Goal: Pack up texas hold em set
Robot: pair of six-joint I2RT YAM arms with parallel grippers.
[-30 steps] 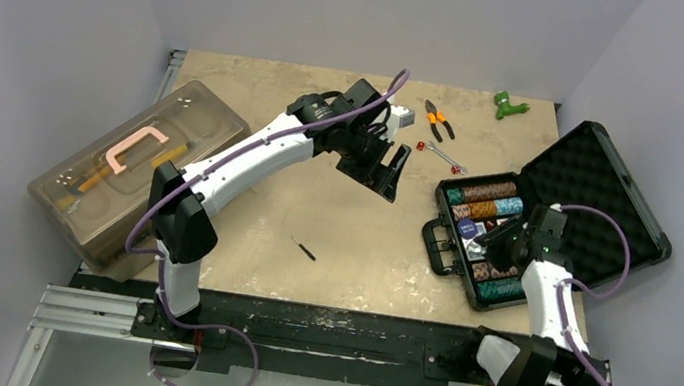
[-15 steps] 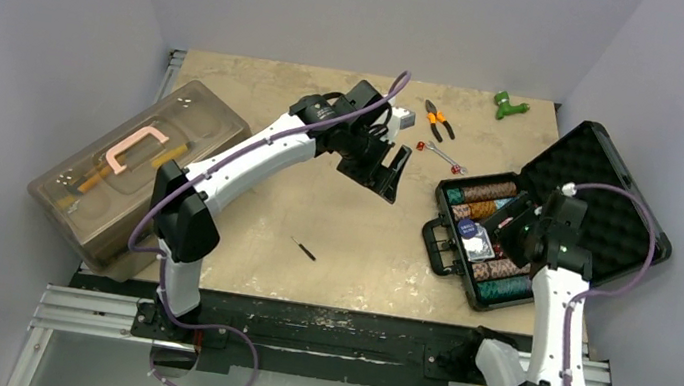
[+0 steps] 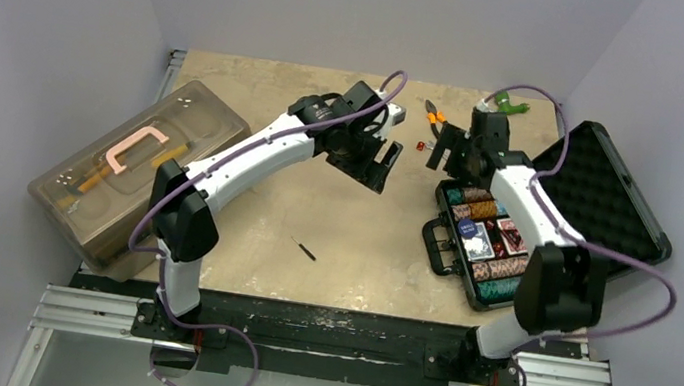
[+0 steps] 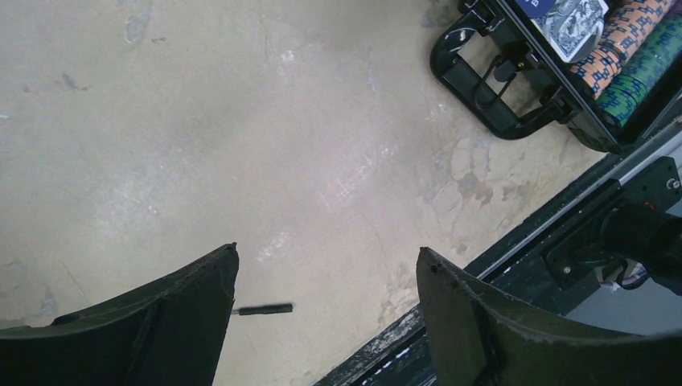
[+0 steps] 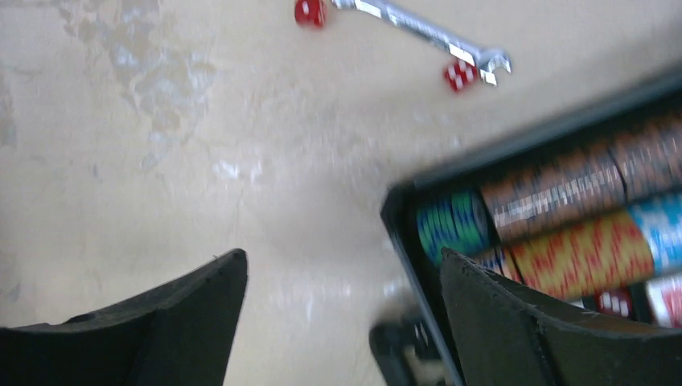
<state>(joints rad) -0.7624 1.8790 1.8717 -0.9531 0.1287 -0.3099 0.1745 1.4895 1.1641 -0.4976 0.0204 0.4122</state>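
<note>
**Hovering open-handed at the far corner of the poker case**

Both pairs are spread wide and hold nothing. The right fingers hang over bare desk, just off the far-left corner of the black case; 2 red dice and a wrench lie a little beyond them. The left fingers are raised above the middle of the desk, well apart from the case, with a small black bit lying on the surface below.

The case sits open at the right side of the desk. Its long axis runs near to far, turned slightly. Its handle points left toward the desk's middle, and the foam-lined lid is laid back to the right. Inside, rows of striped chips lie across the short way at both ends, with a blue deck and a red deck between them.

A translucent brown toolbox sits at the far left.
</note>
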